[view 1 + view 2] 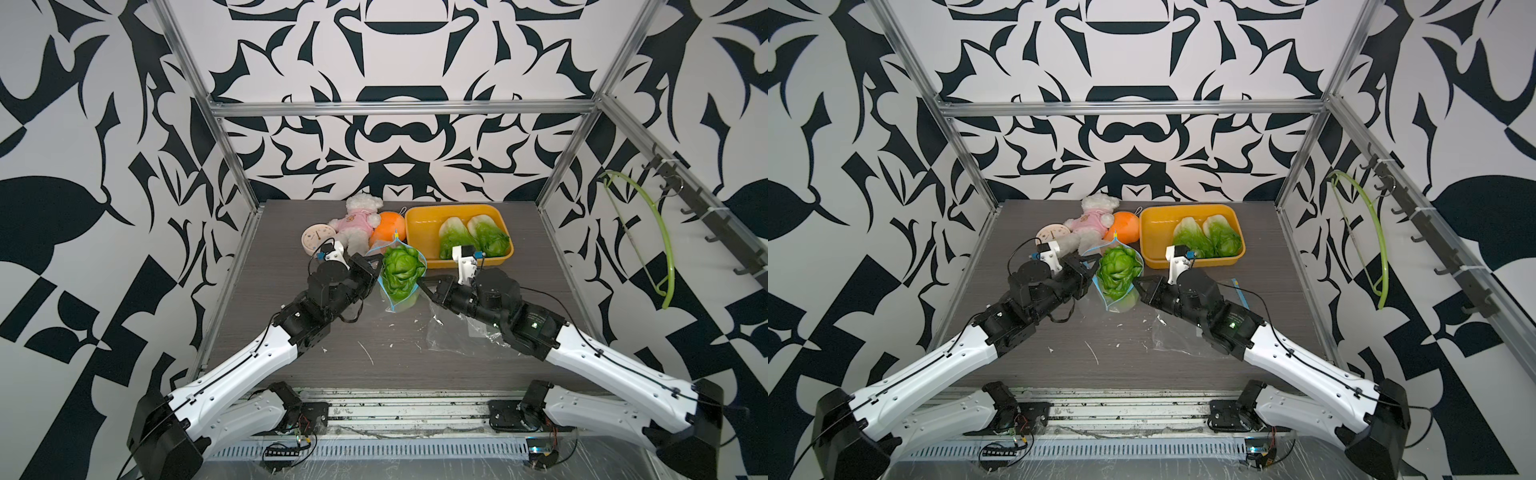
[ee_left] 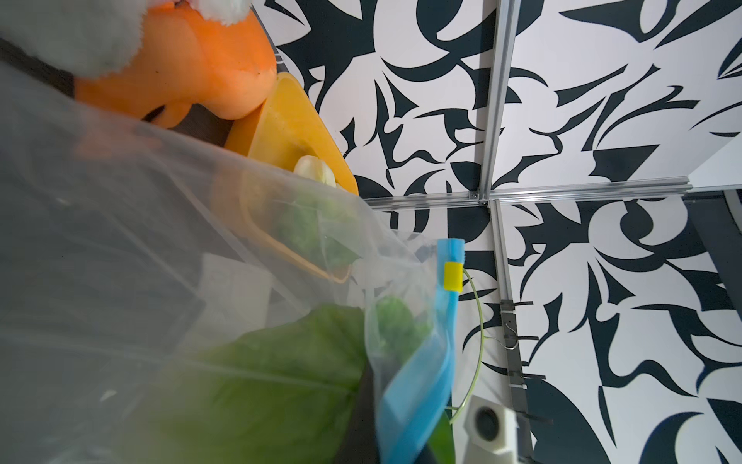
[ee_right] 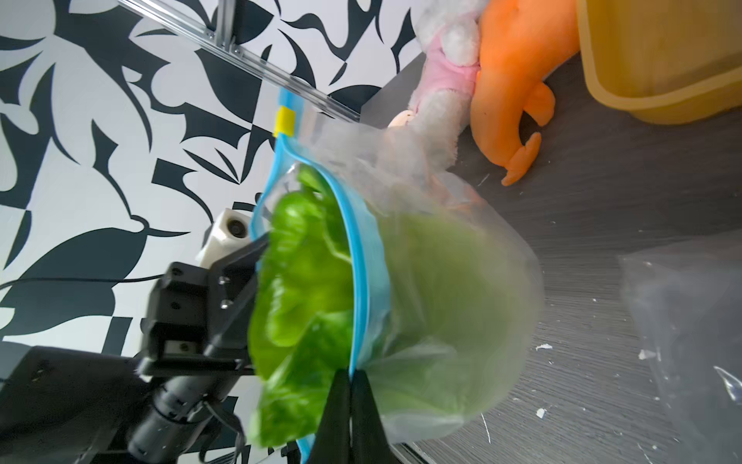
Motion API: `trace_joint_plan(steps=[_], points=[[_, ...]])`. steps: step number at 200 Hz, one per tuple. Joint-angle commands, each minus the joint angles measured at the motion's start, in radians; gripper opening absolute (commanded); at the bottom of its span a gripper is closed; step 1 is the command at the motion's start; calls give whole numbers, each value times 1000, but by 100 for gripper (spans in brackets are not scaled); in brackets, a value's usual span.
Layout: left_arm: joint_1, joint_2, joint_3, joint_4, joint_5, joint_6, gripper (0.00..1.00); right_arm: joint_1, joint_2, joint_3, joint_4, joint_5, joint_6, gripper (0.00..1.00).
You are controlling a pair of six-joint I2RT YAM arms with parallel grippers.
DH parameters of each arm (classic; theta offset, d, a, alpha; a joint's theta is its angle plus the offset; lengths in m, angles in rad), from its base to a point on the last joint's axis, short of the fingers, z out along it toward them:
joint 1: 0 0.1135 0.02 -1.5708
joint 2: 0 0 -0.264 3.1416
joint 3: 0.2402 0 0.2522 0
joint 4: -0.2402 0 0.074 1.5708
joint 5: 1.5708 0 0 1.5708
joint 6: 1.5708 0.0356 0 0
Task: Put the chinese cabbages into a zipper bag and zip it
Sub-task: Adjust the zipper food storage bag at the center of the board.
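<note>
In both top views a clear zipper bag with a blue zip strip hangs between my two grippers above the table. One chinese cabbage sits in its mouth, green leaves poking out. My left gripper is shut on one side of the rim. My right gripper is shut on the blue strip of the other side. The yellow slider sits at the strip's far end. Two more chinese cabbages lie in the yellow tray.
A white plush bear in pink, an orange plush toy and a round dial stand behind the bag. Another clear plastic bag lies under my right arm. A green hanger hangs on the right wall.
</note>
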Motion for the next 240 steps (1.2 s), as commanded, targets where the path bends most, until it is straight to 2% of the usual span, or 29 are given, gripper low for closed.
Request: trace_joint_plan(steps=[1, 73, 108, 134, 160, 204, 240], points=[[0, -18, 37, -28, -18, 49, 0, -2, 2, 99, -79, 3, -96, 0], [6, 20, 104, -46, -7, 117, 0, -2, 95, 300, -222, -37, -218, 0], [8, 30, 209, -211, -10, 235, 0, -1, 151, 418, -300, -64, -277, 0], [18, 37, 230, -253, -12, 296, 0, -2, 174, 466, -308, -75, -308, 0], [25, 69, 327, -396, -26, 402, 0, -3, 203, 549, -386, -40, -368, 0], [36, 170, 455, -522, 16, 525, 0, -35, 270, 575, -406, -47, -396, 0], [79, 243, 451, -517, 68, 547, 0, -88, 300, 534, -389, -68, -396, 0]])
